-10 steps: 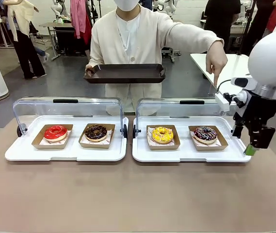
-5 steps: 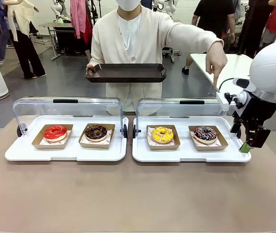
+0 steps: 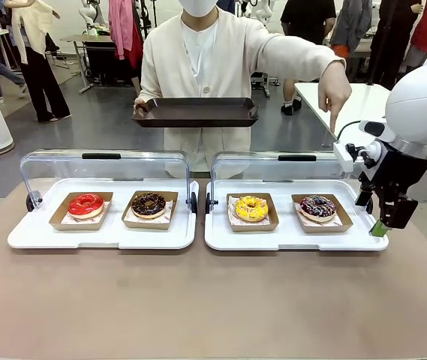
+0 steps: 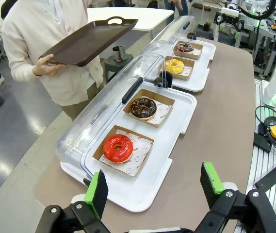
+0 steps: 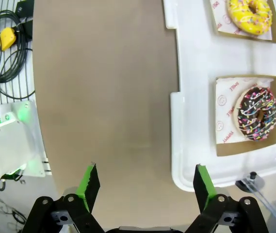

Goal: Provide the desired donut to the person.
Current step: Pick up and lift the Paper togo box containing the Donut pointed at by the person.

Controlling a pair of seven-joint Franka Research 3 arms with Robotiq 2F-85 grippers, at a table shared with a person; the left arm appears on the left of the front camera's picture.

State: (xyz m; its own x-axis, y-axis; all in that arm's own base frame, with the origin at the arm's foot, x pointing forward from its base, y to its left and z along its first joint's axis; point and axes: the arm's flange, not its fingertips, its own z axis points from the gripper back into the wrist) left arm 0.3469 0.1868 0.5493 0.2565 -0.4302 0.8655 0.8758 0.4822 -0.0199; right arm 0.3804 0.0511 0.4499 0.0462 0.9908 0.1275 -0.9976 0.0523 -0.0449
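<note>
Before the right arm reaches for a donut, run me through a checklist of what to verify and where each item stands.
1. Right gripper open: ok.
2. Person's hand points down toward the sprinkled chocolate donut: ok.
3. Clear lid over that donut swung back: ok.
4. Right gripper above that donut: not ok, it hangs beside the right end of the white tray.
5. Brown tray held out by the person: ok.
6. Left gripper open, at the red donut end: ok.
</note>
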